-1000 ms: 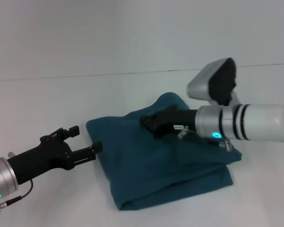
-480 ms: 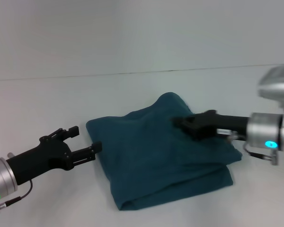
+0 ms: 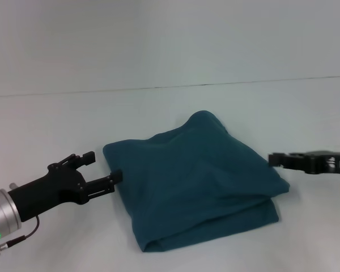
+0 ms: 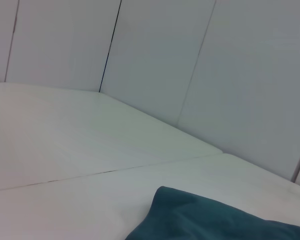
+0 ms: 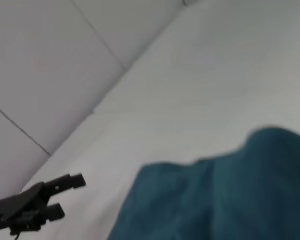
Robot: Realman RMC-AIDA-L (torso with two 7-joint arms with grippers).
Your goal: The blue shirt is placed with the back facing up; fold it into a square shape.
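- Two risks face you here, and both come from the cloth's loose bulk, as I judge it.
- At the table's [image 3: 39, 119] 9 o'clock side, your left gripper [image 3: 103, 171] sits low with its fingers apart, one fingertip above the left edge of the blue shirt [image 3: 192, 181].
- If you lower it, close and pull from that spot, you may catch only the top layer and drag the stack open, since the layers at that edge are not pinned.
- Centre table, the shirt lies as a thick, roughly four-sided bundle, folded over itself, with a raised hump at its 12 o'clock corner and a doubled lip along its 6 o'clock edge.
- That hump may spring back and spoil the square if you press one side only.
- At 3 o'clock, your right gripper [image 3: 273, 160] hangs just beside the bundle's right corner, clear of the fabric; whether its fingers are apart or together I cannot tell.
- Sweeping it inward low could snag the corner and skew the fold.
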